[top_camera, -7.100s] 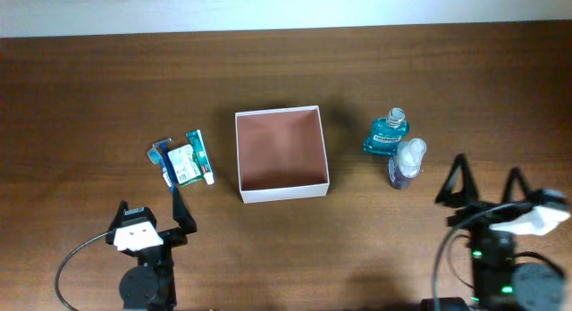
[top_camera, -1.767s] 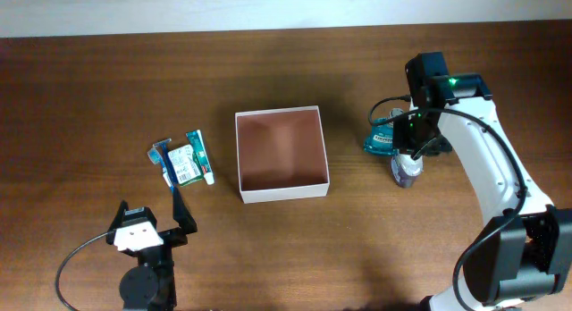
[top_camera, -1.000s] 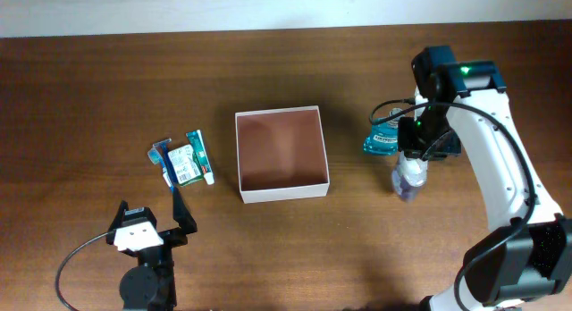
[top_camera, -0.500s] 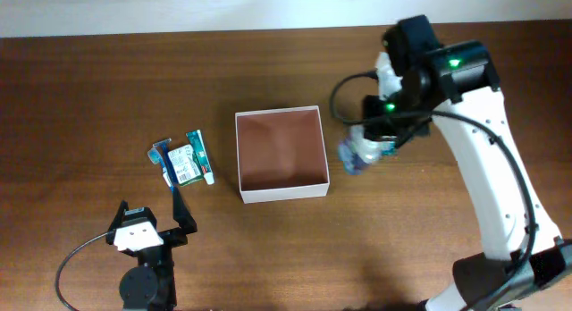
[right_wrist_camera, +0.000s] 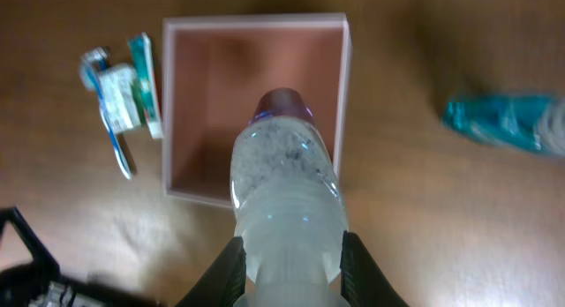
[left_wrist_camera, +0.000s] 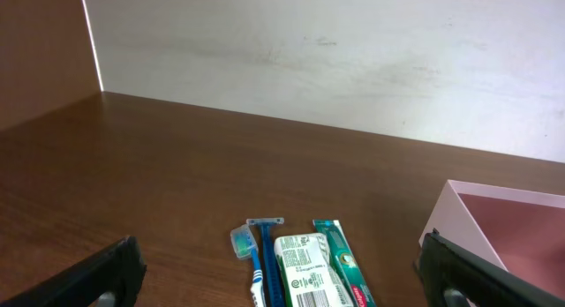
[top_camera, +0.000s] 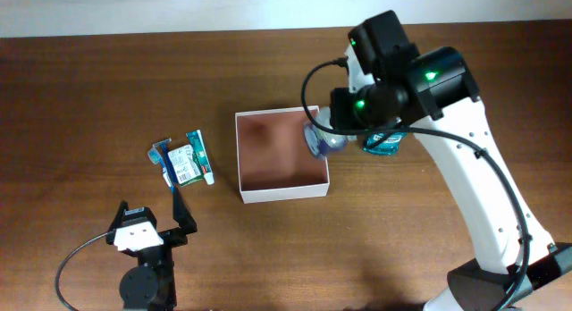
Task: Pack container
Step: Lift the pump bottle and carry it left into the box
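Observation:
The container [top_camera: 284, 193], a shallow white-walled box with a reddish-brown floor, sits mid-table and has nothing inside it. My right gripper [right_wrist_camera: 290, 263] is shut on the neck of a clear bottle [right_wrist_camera: 284, 175] with a purple base. That bottle [top_camera: 323, 139] hangs tilted above the container's right wall, its base pointing over the box floor [right_wrist_camera: 256, 86]. My left gripper [left_wrist_camera: 287, 285] stays open low at the front left, short of a cluster of toiletries [left_wrist_camera: 305, 267], with the container's pale wall [left_wrist_camera: 494, 214] to its right.
A teal bottle [top_camera: 386, 143] lies on the table right of the container, partly under my right arm, and shows blurred in the right wrist view [right_wrist_camera: 503, 123]. Toothbrush, razor, a green-and-white pack and toothpaste [top_camera: 185, 161] lie together left of the container.
My right arm lifted the clear bottle from beside the teal bottle and carried it left, up over the container's right wall. The left arm and the toiletries have not moved.

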